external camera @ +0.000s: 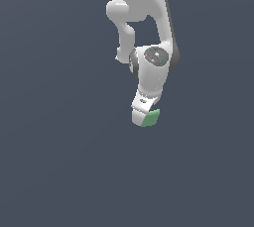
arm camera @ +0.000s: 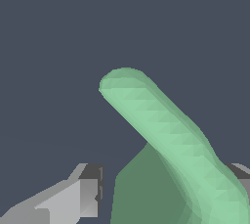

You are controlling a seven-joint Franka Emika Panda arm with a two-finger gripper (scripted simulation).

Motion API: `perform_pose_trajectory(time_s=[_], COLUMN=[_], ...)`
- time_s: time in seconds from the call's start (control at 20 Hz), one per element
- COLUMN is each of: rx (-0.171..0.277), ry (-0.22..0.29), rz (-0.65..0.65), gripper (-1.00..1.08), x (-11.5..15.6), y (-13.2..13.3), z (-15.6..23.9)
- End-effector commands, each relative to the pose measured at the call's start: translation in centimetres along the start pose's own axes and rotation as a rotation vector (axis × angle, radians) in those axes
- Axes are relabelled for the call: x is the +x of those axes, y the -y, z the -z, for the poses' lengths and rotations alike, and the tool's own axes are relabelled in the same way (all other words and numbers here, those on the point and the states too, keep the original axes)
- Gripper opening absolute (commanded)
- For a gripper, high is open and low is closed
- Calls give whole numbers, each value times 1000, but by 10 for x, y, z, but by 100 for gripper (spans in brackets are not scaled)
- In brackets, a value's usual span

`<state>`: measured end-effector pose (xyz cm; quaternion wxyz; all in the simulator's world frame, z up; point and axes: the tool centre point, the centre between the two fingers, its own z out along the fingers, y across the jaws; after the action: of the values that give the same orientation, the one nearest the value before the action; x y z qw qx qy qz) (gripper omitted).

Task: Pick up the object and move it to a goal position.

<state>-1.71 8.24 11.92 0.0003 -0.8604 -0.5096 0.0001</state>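
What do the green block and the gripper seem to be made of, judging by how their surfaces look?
The green block looks like matte plastic or rubber: flat color, soft shading, no bright highlights, rounded edges. The render leaves the true material open. The gripper looks like smooth white painted metal or hard plastic with a light sheen; its fingertips show darker grey pads, possibly rubber.

A plain, flat, dark slate-grey bench is filling both views as an unmarked surface. Whether the green object is resting on it or hanging above, the pictures are not showing.
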Motion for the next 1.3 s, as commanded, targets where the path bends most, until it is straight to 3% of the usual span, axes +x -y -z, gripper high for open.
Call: perform_pose_trajectory(time_s=[0.0, 1.25], rx=[-1, 0], ry=[-1, -1], rz=[0, 0], gripper=[-100, -100], x=[-6, -72], y=[-12, -157], z=[13, 173])
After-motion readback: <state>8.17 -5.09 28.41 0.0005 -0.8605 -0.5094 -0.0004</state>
